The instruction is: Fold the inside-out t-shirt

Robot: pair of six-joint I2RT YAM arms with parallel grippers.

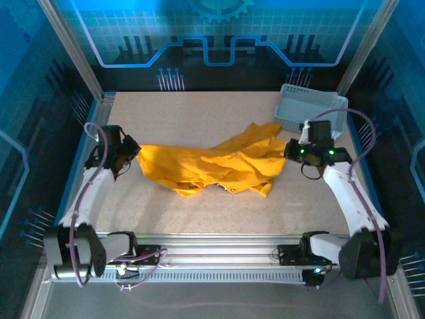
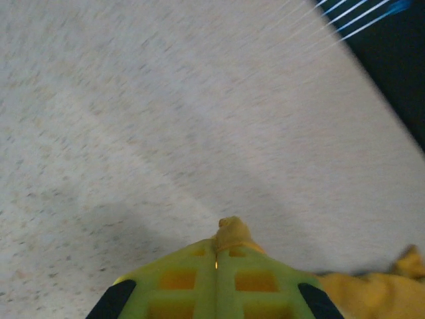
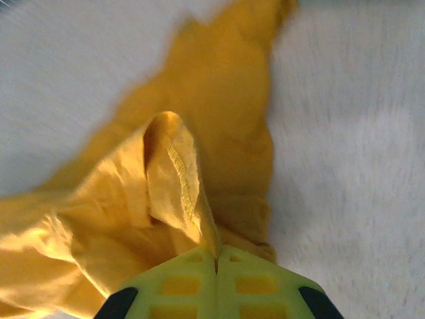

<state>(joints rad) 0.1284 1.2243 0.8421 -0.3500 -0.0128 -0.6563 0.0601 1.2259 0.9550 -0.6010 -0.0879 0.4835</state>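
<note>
Behind the t-shirt (image 1: pixel 212 166), a grey basket (image 1: pixel 302 100)

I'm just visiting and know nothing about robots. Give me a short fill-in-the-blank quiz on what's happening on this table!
1. The mustard-yellow soft fabric t-shirt is crumpled, not yet ____.
2. The left tool and right tool are both ____ on its opposite ends.
3. The pale grey perforated plastic basket sits nearest the ____ tool.
Missing words: folded; shut; right.

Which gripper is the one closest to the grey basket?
The right gripper, pinching the t-shirt just beside the basket; the left gripper holds the shirt's opposite end, far from it.
</note>
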